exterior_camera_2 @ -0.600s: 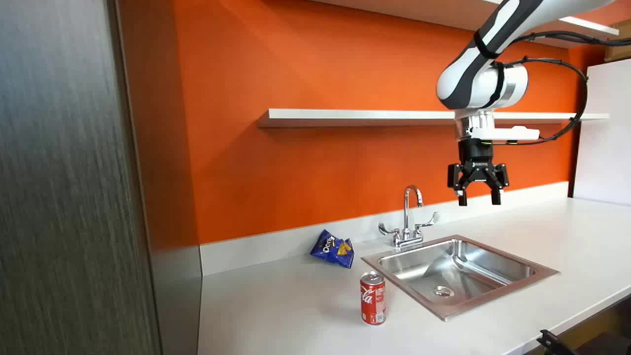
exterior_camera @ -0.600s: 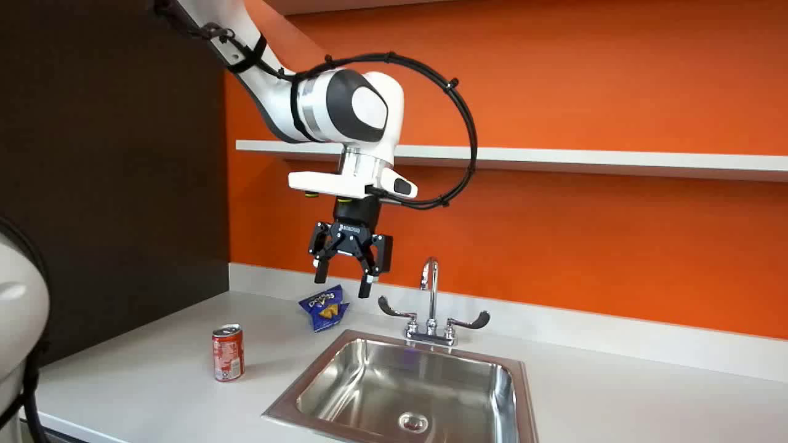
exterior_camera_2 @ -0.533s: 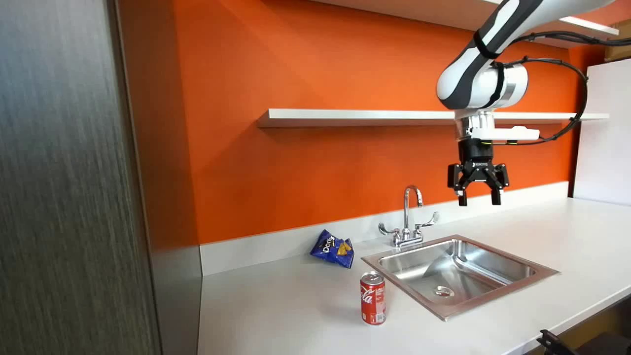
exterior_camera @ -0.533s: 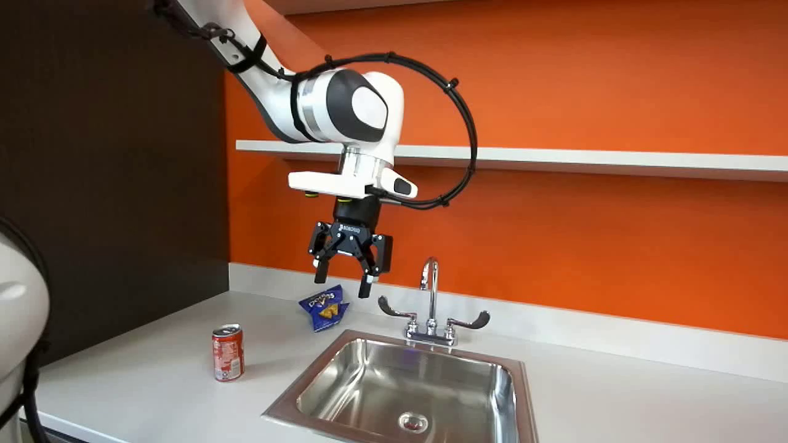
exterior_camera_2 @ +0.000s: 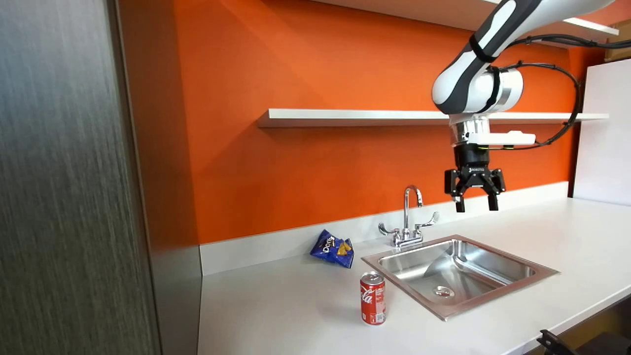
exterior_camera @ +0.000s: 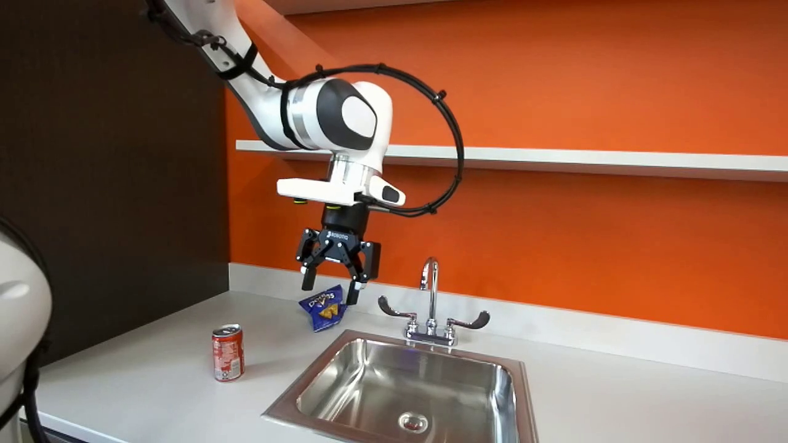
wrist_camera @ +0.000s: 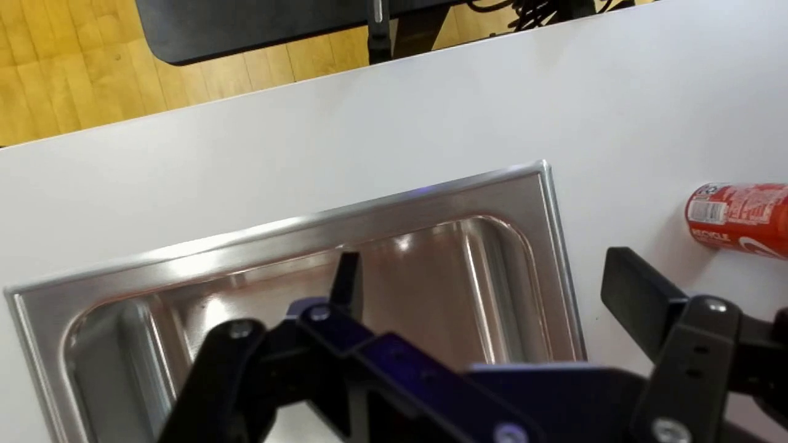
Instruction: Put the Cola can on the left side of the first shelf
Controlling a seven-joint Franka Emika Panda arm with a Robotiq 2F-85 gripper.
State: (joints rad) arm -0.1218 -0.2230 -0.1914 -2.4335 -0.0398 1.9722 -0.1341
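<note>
The Cola can (exterior_camera: 228, 354) is small and red with a silvery top. It stands upright on the white counter left of the sink; it also shows in an exterior view (exterior_camera_2: 372, 300) and at the right edge of the wrist view (wrist_camera: 742, 218), partly cut off. The first shelf (exterior_camera: 591, 157) is a long thin white board on the orange wall, also in an exterior view (exterior_camera_2: 355, 115). My gripper (exterior_camera: 330, 289) is open and empty, pointing down, well above the counter and apart from the can. It also shows in an exterior view (exterior_camera_2: 476, 204) and the wrist view (wrist_camera: 486, 274).
A steel sink (exterior_camera_2: 404, 291) is set in the counter, with a curved tap (exterior_camera: 432, 295) and two lever handles behind it. A blue snack packet (exterior_camera_2: 333, 249) leans near the backsplash. A dark cabinet side (exterior_camera: 123, 154) stands at the left. Another shelf (exterior_camera_2: 419, 12) hangs higher up.
My arm and gripper have moved a little left and down in both exterior views. The gripper stays open. The can and packet have not moved.
</note>
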